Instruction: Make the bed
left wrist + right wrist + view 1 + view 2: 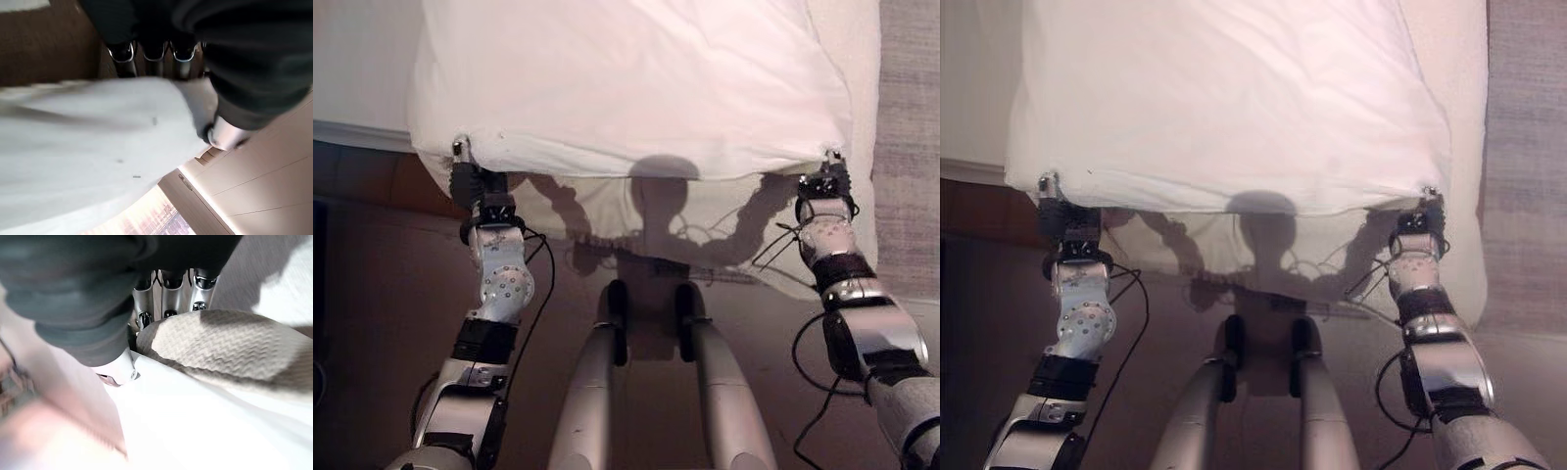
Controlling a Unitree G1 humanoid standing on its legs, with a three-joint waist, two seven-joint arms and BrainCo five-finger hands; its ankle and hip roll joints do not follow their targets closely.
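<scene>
Left eye view showed the left hand (pixel 470 181) and the right hand (pixel 824 184) each clamped on a near corner of the white sheet (pixel 636 88), which ran forward from both hands over the bed (pixel 862 117). The sheet's near edge stretched straight across from one hand to the other, fairly taut and slightly bowed in the middle, so its long axis at this edge lay crosswise between the hands, and the body of the cloth lay wholly beyond the fingertips. In the left wrist view the fingers (pixel 155 49) curled under the cloth and the thumb (pixel 222 134) pressed it from the other side, a pinch on the corner. In the right wrist view the fingers (pixel 168 296) curled under the sheet corner with the thumb (pixel 117 369) on top of it, and a beige woven blanket (pixel 220 347) lay bunched just past those fingers, touching the sheet. Below the held edge, nearer than the hands, a second layer of off-white cloth (pixel 685 220) hung over the bed's end. Both hands sat level with each other and equally near the edge, so I judged that any pull or lay would go evenly forward, away from both hands at once.
</scene>
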